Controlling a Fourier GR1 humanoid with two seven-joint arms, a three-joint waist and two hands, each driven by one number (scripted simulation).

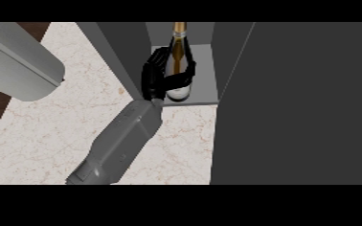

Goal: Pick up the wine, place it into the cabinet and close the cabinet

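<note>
Gripping the wine bottle (181,52) with the left hand (154,74), fingers curled round the dark body from the left and across the front. Placed inside the cabinet (120,52) opening, with the bottle's base just behind the shelf's front lip and the neck pointing straight up. Bordered on the right by a bare strip of shelf up to the right-hand wall; on the left, tight against the cabinet's left wall, with the hand filling that gap. Flanked by the open cabinet door (297,100), a broad dark panel covering the right side, edge running down past the shelf lip. Reached by the grey forearm (124,139), angled up and rightward over the marbled tabletop (56,134), clear of the door edge across a bare wedge of tabletop. Overlapped at upper left by a pale grey rounded shape (25,67), identity not determinable.
</note>
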